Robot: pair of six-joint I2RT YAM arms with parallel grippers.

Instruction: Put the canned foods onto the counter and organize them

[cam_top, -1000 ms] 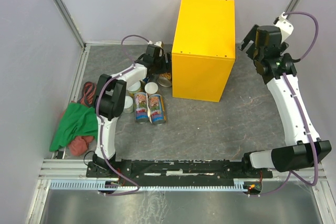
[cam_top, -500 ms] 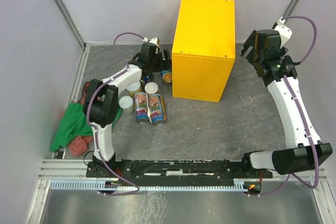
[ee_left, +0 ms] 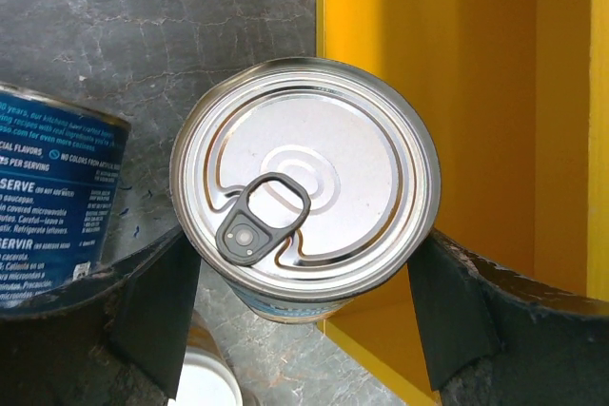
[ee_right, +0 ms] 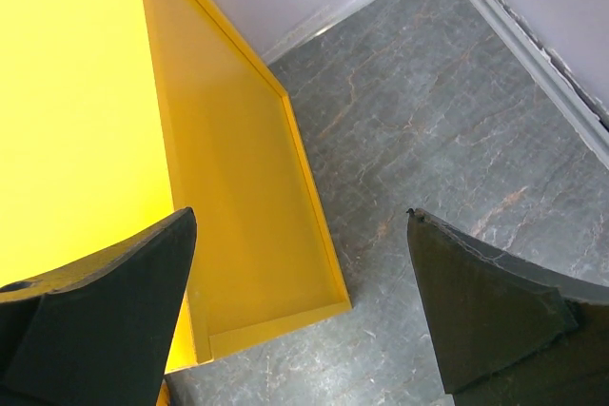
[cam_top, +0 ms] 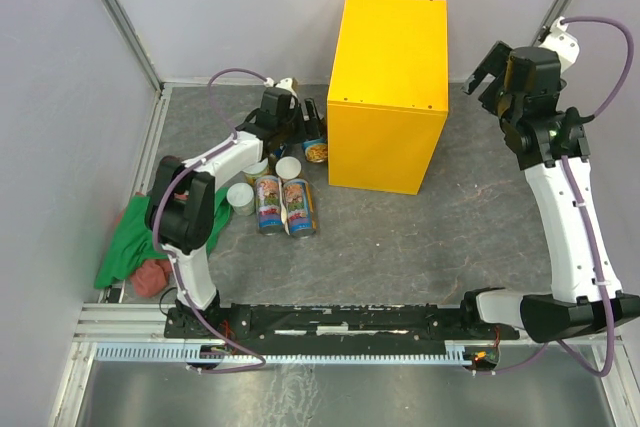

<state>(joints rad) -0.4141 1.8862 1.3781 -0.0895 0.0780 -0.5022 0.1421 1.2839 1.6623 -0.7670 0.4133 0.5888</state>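
My left gripper (ee_left: 303, 246) was clamped on one wide blue-labelled can (ee_left: 304, 187), a finger pressed against each side of it and its silver pull-tab top facing my wrist camera. I held that can just beside the left face of the yellow counter (cam_top: 385, 142), well below the counter's top, which had nothing on it. The second blue-labelled can (ee_left: 55, 199) lay on its side near it on the left, apart from my fingers. From the overhead view, the two tall colourful cans (cam_top: 285, 206) lay side by side on the grey floor (cam_top: 400, 237), touching each other. The three small pale-lidded cans sat close around them: one (cam_top: 240, 197) to their left, and two (cam_top: 288, 167) behind them, toward my left arm. A green cloth (cam_top: 150, 237) lay bunched at the left edge of the floor. My right gripper (ee_right: 300, 263) hung raised off the counter's far right corner, its fingers spread wide with nothing between them, looking down the counter's right face.
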